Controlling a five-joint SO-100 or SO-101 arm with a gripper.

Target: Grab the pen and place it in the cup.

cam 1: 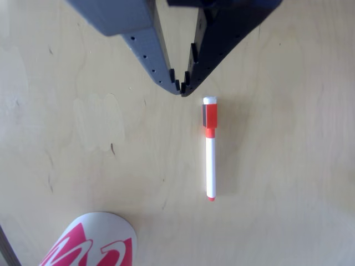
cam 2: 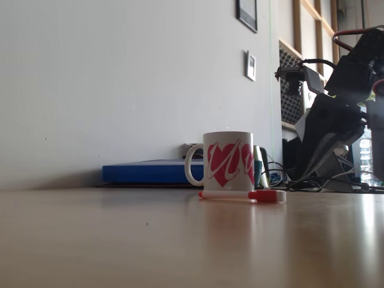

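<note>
- Pen (cam 1: 210,148) flat on the bare wooden table (cam 1: 288,210), lengthwise top to bottom in the other view; white cap end and orange-red cap with its dark grey block toward the gripper, small red tail toward the lower edge; nothing touching it, so free to be picked from either side.
- In the fixed view, same pen (cam 2: 242,195) lying across the tabletop in front of the cup, cap end to the right; low and flat, hence a grasp from above looks the only practical one.
- Cup (cam 1: 91,243) at the lower left of the other view, well apart from the pen; pink-red swirls on the outside; upright in the fixed view (cam 2: 227,161), handle to the left, mouth up and much wider than the pen, so a forgiving target for a drop.
- Gripper (cam 1: 182,87) just beside the cap end, up and to the left of it in the other view, not touching; jaws fully closed, 2 tips meeting, holding nothing; probably needs to spread and shift right before it can straddle the barrel.
- Judged stage: approach only; pen not yet grabbed, cup not yet reached.
- Further out in the fixed view: flat blue board (cam 2: 144,172) against the wall behind the cup; dark equipment and loose cables (cam 2: 300,180) to the right, well clear of the work.
</note>
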